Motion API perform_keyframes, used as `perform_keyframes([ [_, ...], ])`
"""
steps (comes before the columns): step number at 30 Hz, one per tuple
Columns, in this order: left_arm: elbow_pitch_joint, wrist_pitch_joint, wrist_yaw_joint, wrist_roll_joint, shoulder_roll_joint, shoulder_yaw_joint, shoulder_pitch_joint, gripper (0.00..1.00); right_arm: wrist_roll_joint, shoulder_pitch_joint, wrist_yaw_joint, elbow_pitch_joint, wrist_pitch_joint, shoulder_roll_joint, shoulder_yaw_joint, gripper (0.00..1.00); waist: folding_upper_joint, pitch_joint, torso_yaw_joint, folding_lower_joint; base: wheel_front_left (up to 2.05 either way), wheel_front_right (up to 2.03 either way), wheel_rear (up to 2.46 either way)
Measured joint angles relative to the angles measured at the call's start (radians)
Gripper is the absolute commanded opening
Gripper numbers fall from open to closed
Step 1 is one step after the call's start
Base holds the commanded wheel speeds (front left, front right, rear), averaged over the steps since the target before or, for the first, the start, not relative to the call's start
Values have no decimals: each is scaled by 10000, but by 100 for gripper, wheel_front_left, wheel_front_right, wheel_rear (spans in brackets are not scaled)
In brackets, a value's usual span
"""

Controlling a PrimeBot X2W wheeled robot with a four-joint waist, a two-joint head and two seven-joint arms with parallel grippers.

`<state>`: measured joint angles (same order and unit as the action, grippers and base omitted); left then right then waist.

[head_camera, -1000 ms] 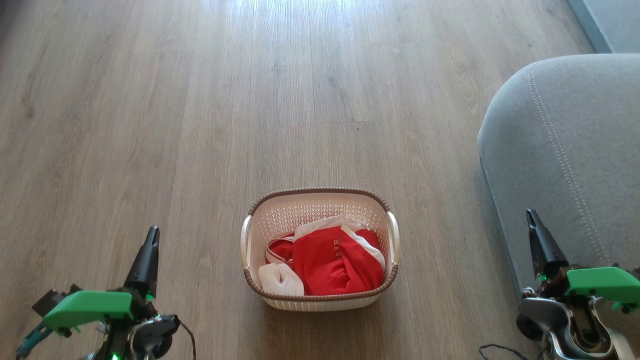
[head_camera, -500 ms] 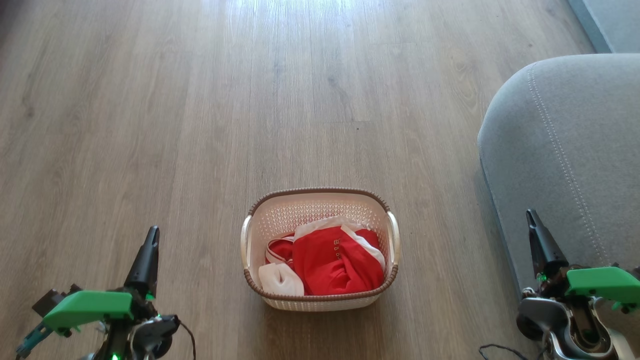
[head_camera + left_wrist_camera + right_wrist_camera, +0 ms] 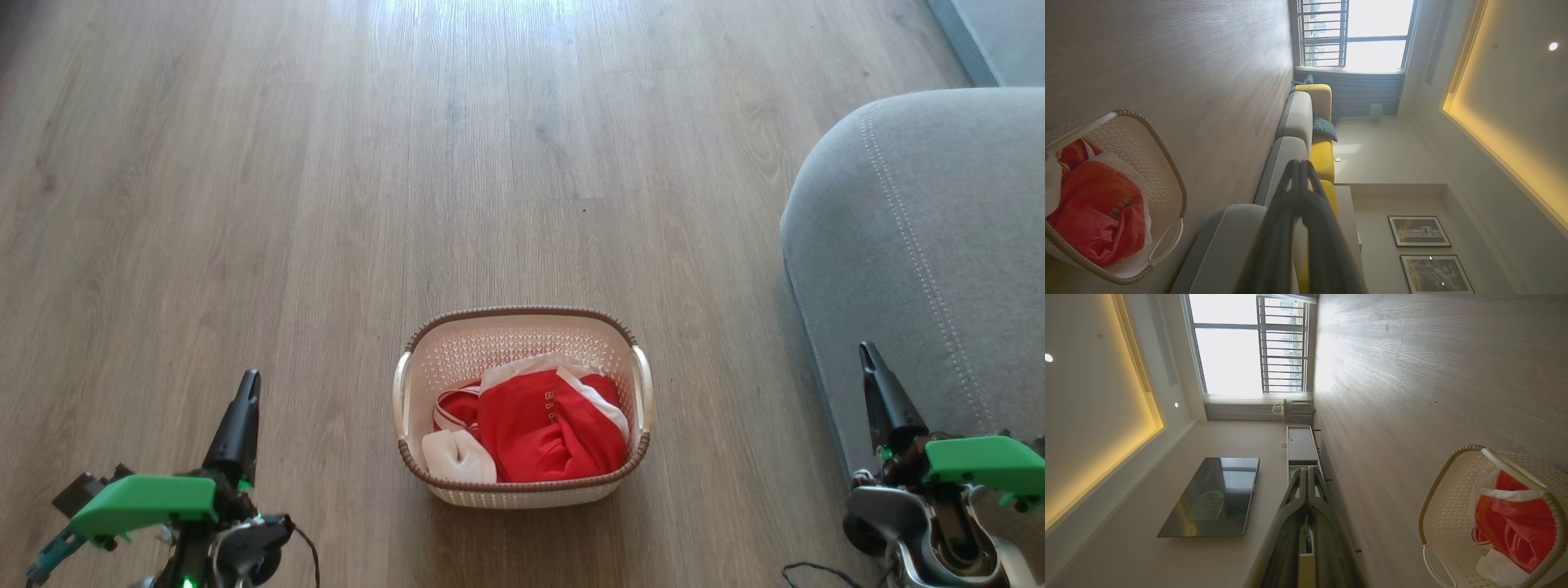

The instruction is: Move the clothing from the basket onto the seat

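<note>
The cream basket (image 3: 522,327) with a brown rim stands on the wood floor, low in the middle of the head view. Red and white clothing (image 3: 543,425) lies bunched inside it. The basket (image 3: 1163,163) with the clothing (image 3: 1098,212) also shows at the left wrist view's lower left, and the basket (image 3: 1447,498) with the clothing (image 3: 1515,522) at the right wrist view's lower right. The grey seat (image 3: 922,237) fills the right side. My left gripper (image 3: 248,378) is shut and empty, left of the basket. My right gripper (image 3: 864,349) is shut and empty in front of the seat.
Bare wood floor (image 3: 408,163) stretches beyond and left of the basket. The left wrist view shows a long grey and yellow sofa (image 3: 1306,122) along the wall towards a window. A dark television (image 3: 1216,494) and a low cabinet (image 3: 1300,445) show in the right wrist view.
</note>
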<state>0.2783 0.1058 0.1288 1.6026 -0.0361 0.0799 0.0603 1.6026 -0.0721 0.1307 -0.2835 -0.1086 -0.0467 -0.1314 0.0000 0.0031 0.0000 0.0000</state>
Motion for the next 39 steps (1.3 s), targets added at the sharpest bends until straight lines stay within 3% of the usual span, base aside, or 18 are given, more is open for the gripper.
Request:
perform_keyframes([
  [39,0,0,0,0,0,0,0,0,0,0,0,0,0,0,0,0,0,0,0,0,0,0,0],
])
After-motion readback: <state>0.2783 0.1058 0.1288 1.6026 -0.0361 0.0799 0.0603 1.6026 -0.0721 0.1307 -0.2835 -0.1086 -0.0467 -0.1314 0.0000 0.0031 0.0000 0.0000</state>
